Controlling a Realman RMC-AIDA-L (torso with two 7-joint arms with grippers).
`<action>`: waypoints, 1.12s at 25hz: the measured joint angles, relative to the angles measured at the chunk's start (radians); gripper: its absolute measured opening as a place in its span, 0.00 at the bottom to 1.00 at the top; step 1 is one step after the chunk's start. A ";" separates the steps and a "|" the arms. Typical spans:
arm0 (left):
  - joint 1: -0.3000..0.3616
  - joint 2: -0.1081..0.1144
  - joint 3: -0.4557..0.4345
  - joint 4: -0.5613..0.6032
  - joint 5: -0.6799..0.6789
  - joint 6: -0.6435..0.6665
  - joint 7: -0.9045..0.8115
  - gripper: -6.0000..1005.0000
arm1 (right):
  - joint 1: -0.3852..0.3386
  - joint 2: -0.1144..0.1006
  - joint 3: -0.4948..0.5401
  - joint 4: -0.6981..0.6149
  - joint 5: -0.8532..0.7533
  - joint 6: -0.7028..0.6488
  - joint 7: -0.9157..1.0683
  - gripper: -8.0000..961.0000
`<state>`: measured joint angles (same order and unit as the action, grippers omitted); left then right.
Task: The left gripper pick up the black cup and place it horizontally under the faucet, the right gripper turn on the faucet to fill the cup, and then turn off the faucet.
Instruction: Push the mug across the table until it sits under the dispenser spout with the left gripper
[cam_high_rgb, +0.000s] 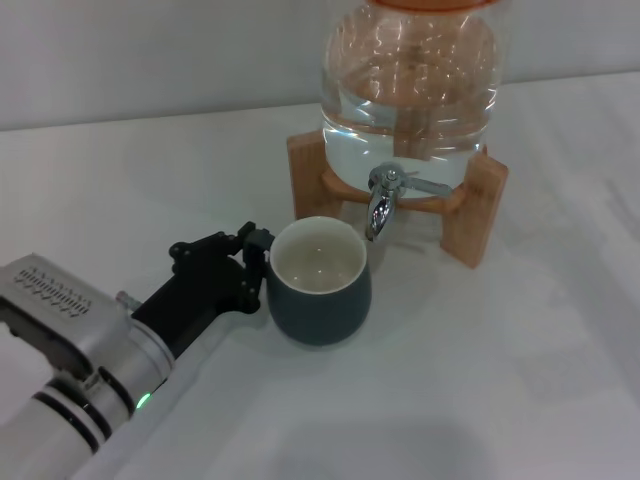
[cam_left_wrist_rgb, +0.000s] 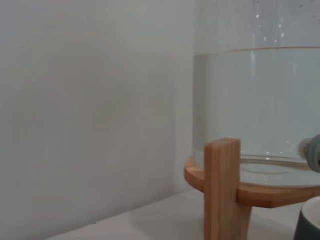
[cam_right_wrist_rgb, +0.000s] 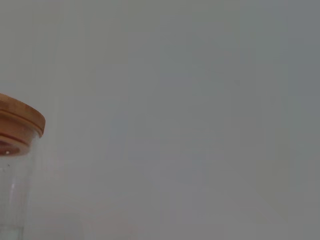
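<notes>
The black cup (cam_high_rgb: 320, 300) stands upright on the white table, its cream inside showing. Its rim lies just below and left of the faucet (cam_high_rgb: 385, 200) spout, whose thin lever points right. My left gripper (cam_high_rgb: 258, 268) reaches in from the left, and its fingers close against the cup's left side where the handle is hidden. In the left wrist view only an edge of the cup (cam_left_wrist_rgb: 310, 222) and a bit of the faucet (cam_left_wrist_rgb: 314, 152) show. The right gripper is out of view.
The clear water jar (cam_high_rgb: 410, 90) sits on a wooden stand (cam_high_rgb: 475, 210) at the back, right behind the cup. The stand's post (cam_left_wrist_rgb: 222, 185) is close in the left wrist view. The jar's wooden lid (cam_right_wrist_rgb: 17, 125) shows in the right wrist view.
</notes>
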<state>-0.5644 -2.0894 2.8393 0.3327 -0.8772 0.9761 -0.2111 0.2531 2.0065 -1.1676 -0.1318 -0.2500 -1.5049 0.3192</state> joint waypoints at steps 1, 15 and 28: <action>-0.004 0.000 0.000 0.004 0.002 -0.009 -0.001 0.12 | 0.000 0.000 0.000 0.000 0.000 0.000 0.000 0.90; -0.021 -0.001 0.000 0.009 0.012 -0.054 -0.002 0.12 | 0.000 0.000 -0.011 0.000 0.000 -0.006 0.001 0.90; -0.026 -0.004 0.000 0.012 0.065 -0.085 -0.004 0.12 | 0.001 0.000 -0.025 0.000 0.000 -0.011 0.014 0.90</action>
<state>-0.5904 -2.0936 2.8394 0.3452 -0.8126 0.8907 -0.2146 0.2541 2.0064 -1.1927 -0.1319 -0.2500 -1.5157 0.3334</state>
